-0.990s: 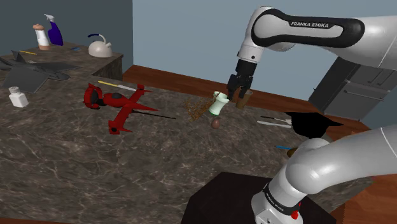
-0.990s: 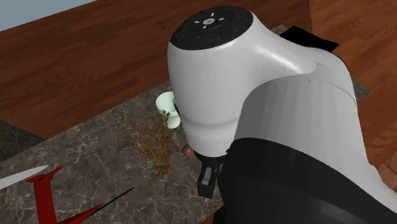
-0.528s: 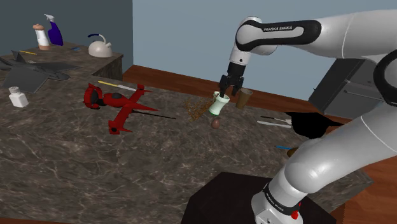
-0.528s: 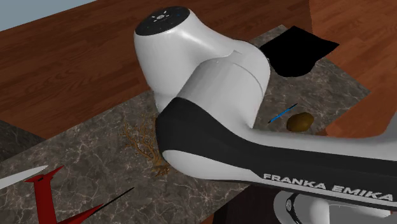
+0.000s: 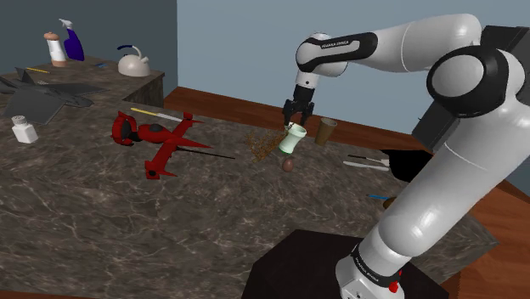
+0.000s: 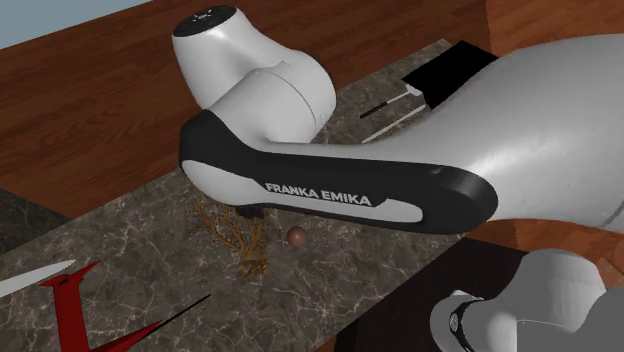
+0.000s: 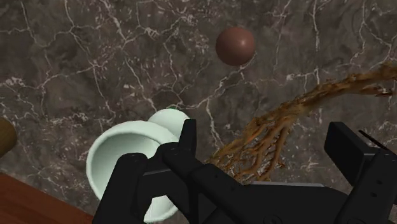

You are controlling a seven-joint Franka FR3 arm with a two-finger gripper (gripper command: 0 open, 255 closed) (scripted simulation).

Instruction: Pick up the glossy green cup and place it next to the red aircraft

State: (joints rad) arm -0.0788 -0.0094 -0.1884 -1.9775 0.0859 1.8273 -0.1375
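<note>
My arm (image 5: 382, 47) has shifted a little above the counter (image 5: 102, 221) in the last second; the red aircraft (image 5: 157, 140) lies well apart from it, further along the far edge. The pale green cup (image 7: 121, 167) sits tilted near that far edge. The claw (image 5: 292, 117), now just above it, is spread wide and holds nothing, with the cup off to one side of the gap, so I'd judge the grasp not lined up yet.
</note>
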